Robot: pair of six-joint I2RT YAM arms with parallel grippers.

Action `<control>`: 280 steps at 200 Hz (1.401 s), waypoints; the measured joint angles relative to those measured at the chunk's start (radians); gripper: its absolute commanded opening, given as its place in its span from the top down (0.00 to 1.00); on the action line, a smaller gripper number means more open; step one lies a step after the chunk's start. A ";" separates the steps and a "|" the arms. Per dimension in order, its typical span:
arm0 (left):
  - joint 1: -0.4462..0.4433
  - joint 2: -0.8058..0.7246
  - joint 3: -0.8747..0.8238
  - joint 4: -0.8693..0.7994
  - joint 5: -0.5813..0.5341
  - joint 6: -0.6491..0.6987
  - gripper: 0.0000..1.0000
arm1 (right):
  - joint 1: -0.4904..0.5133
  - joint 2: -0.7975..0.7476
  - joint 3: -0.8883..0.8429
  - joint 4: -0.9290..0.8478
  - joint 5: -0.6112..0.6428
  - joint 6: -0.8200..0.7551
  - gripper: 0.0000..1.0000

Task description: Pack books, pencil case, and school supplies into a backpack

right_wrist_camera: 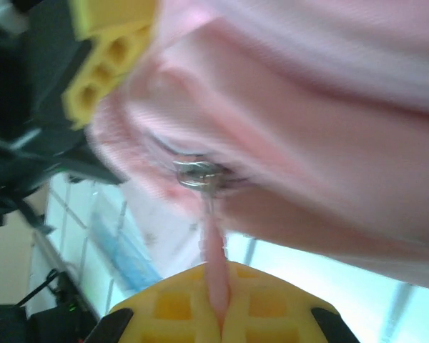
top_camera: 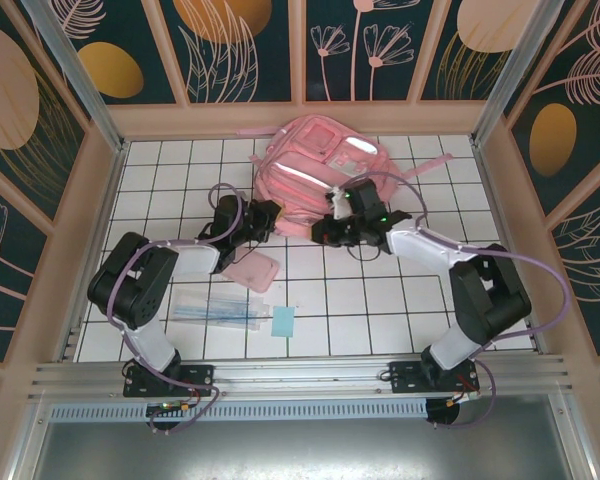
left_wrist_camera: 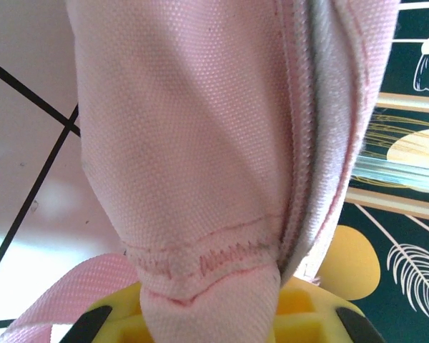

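Low centre in each wrist view: the left gripper [left_wrist_camera: 207, 318] pinches a seamed fold of the pink backpack [left_wrist_camera: 200, 143]; the right gripper [right_wrist_camera: 218, 318] clamps its pink zipper pull [right_wrist_camera: 212, 250].

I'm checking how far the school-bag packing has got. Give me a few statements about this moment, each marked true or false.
1. The left gripper pinches a fold of the backpack fabric. True.
2. The right gripper hangs open, away from the backpack. False: it is shut on the pink zipper pull.
3. The pencil case lies on the table, outside the backpack. True.
4. The light-blue pad sits on top of the backpack. False: it lies on the table beside the clear packet, near the arm bases.
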 measured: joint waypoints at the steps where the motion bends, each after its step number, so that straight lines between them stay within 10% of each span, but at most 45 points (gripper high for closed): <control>1: 0.000 -0.002 0.000 -0.002 0.000 0.002 1.00 | -0.004 0.000 0.000 -0.004 0.003 -0.001 1.00; 81: 0.058 -0.142 -0.004 -0.195 0.012 0.130 1.00 | -0.268 0.123 0.073 -0.228 0.353 -0.194 1.00; 144: 0.064 -0.153 0.000 -0.252 0.016 0.199 1.00 | -0.281 0.275 0.283 -0.310 0.439 -0.311 1.00; 177: 0.085 -0.157 0.010 -0.293 0.020 0.252 1.00 | -0.296 0.237 0.258 -0.293 0.369 -0.315 0.42; 222: 0.099 -0.157 0.038 -0.402 0.032 0.383 0.96 | -0.304 -0.013 0.115 -0.244 0.243 -0.306 0.36; 235: 0.099 -0.157 0.042 -0.436 0.017 0.428 0.86 | -0.298 -0.052 0.090 -0.203 0.202 -0.306 0.37; 257: 0.100 -0.152 0.043 -0.502 -0.016 0.506 0.31 | -0.274 -0.046 0.075 -0.126 0.157 -0.314 0.36; 280: 0.102 -0.125 0.044 -0.559 -0.039 0.551 0.15 | -0.240 0.009 0.085 -0.062 0.127 -0.329 0.36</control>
